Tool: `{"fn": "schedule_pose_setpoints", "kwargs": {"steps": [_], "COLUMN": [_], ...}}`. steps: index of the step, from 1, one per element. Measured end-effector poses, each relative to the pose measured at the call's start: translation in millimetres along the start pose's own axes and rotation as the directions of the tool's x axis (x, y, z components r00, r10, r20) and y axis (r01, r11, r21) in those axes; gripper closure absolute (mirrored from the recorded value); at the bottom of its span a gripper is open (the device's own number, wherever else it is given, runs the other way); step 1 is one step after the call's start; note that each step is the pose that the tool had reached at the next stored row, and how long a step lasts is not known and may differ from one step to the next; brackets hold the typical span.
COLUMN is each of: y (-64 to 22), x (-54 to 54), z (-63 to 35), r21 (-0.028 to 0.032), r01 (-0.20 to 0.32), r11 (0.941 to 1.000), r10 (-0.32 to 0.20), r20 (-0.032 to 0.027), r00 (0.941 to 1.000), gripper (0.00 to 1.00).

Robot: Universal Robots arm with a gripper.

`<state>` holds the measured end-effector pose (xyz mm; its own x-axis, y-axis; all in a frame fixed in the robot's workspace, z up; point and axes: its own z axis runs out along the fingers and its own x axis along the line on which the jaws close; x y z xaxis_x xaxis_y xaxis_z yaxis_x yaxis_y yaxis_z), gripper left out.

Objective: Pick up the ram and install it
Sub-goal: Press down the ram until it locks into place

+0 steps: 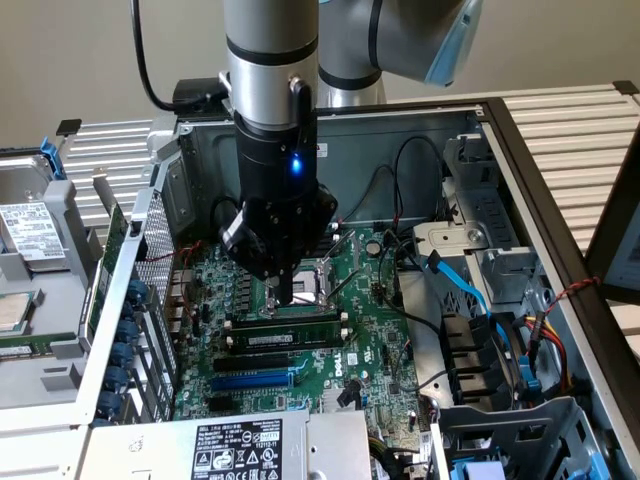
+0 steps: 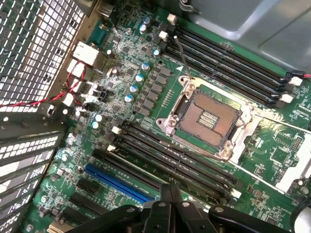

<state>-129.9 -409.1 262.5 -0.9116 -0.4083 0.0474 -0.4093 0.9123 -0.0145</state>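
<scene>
1. Green ram (image 1: 290, 331) in the exterior view: lies along a black memory slot just below the CPU socket (image 1: 318, 277); label faces the front; looks seated or nearly so, cannot tell if the end clips are latched.
2. Same view: gripper (image 1: 286, 296) hangs tip-down just above the stick's top edge, fingers pinched together and holding nothing; contact with the ram not clear.
3. Judgement: closed tips suit pressing; push straight down, centred over the stick, not tilted; keep off the socket.
4. Wrist view: closed fingers (image 2: 170, 194) meet as one point over the memory slots (image 2: 170, 158); blue expansion slot (image 2: 116, 182) beside them; socket open, bare contacts.
5. Judgement: even pressure at both ends needed; one-sided force would leave one end raised.
</scene>
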Motion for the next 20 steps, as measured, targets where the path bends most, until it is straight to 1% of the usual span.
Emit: {"fn": "schedule_pose_setpoints", "kwargs": {"steps": [3,7,11,13,18,20], "y": [0.0,0.0,-0.9,-1.0,-1.1,-1.1], "x": [-0.1,0.0,-1.6,-1.8,-1.9,-1.9], "z": [0.0,0.0,-0.1,-0.1,-0.1,-0.1], "r21": [-0.0005,-0.0012,-0.0013,-0.0017,-0.0014,-0.0001], "r01": [-0.033,-0.077,-0.079,-0.088,-0.14,-0.158], "r11": [0.9995,0.9971,0.9969,0.9962,0.9902,0.9874], "r10": [0.033,0.077,0.079,0.088,0.14,0.158], "r20": [0.0022,0.0041,0.0042,0.004,0.0026,0.0036], "r00": [0.9994,0.9971,0.9969,0.9962,0.9902,0.9874], "gripper": [0.9,0.9,0.9,0.9,0.9,0.9]}}
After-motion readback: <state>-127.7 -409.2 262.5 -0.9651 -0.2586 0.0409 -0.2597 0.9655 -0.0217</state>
